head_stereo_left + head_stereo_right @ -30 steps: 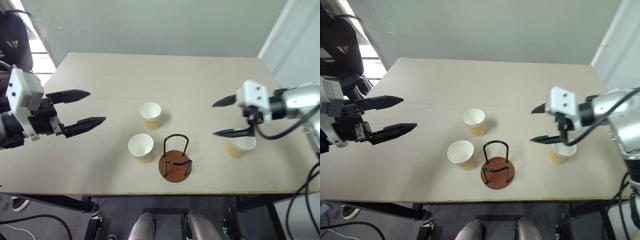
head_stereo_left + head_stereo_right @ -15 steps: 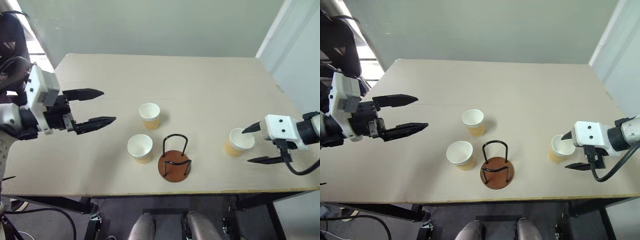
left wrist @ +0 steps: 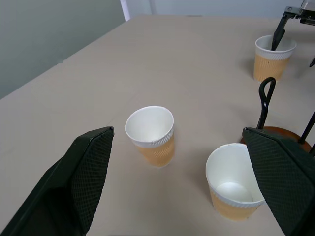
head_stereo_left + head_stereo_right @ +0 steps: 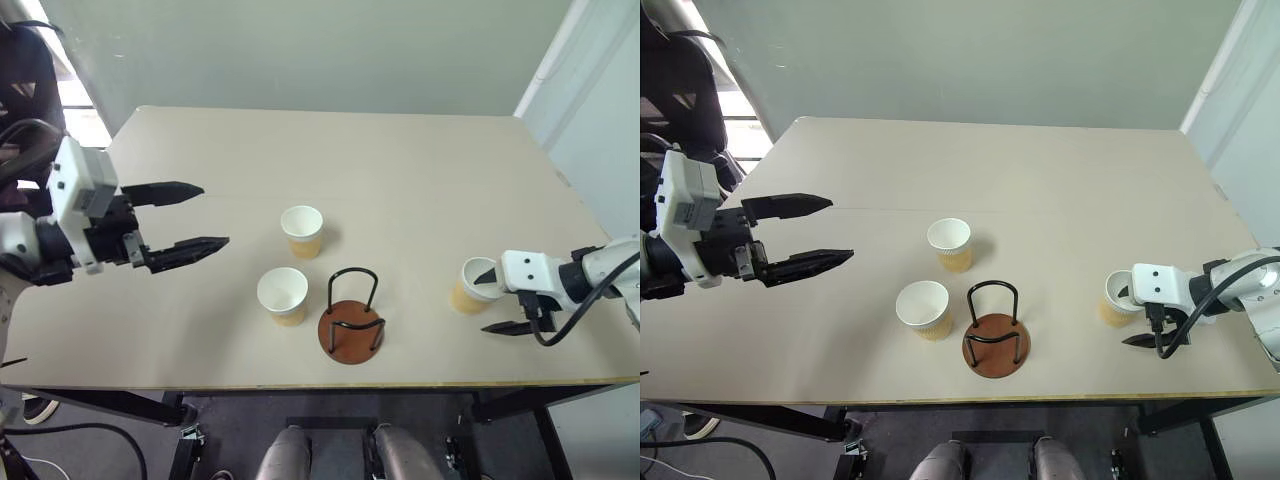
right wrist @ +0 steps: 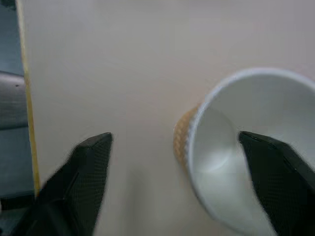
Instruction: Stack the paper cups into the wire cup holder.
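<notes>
Both grippers' jaws stand apart, neither clamped on anything. The right gripper [image 4: 497, 298] straddles the near rim of one paper cup [image 4: 472, 287]: one black finger dips inside the cup's mouth while the other hangs outside, on the table-edge side. That cup stands upright, well to the right of the wire cup holder [image 4: 351, 318]. The left gripper [image 4: 210, 217] hovers wide open and empty, well to the holder's left. Two more cups stand upright near the holder: one [image 4: 283, 295] just beside it on the left, the other [image 4: 301, 231] beyond it. The holder itself, on the beige table [image 4: 330, 160], holds no cup.
</notes>
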